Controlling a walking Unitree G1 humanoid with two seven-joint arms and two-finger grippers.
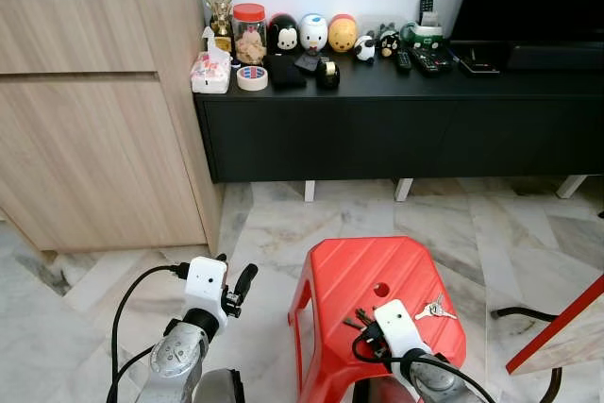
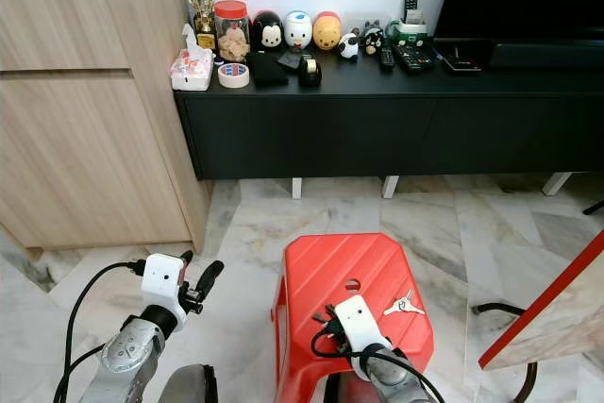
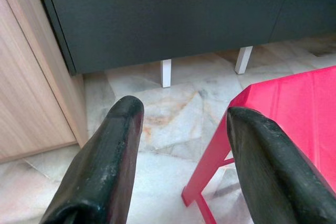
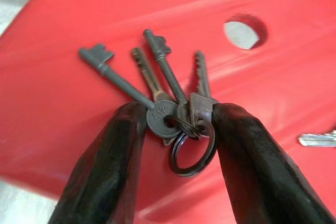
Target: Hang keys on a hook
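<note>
A bunch of dark old keys (image 4: 157, 77) on a ring sits pinched between my right gripper's (image 4: 176, 116) two black fingers, just above the red plastic stool (image 1: 349, 276). In the left eye view the same right gripper (image 1: 363, 324) hovers over the stool's near part, with the dark keys (image 1: 361, 316) at its tips. A second, silver set of keys (image 1: 435, 308) lies on the stool top to the right of the gripper. My left gripper (image 1: 236, 282) is held open over the marble floor left of the stool, fingers (image 3: 118, 140) wide apart and holding nothing.
A low black console (image 1: 396, 120) runs along the back wall, carrying figurines (image 1: 313, 33), a jar (image 1: 249, 33), a tape roll (image 1: 252, 77) and remotes. A wooden cabinet (image 1: 85, 110) stands at the left. A red-edged board (image 1: 566, 327) and a dark curved metal leg are at the right.
</note>
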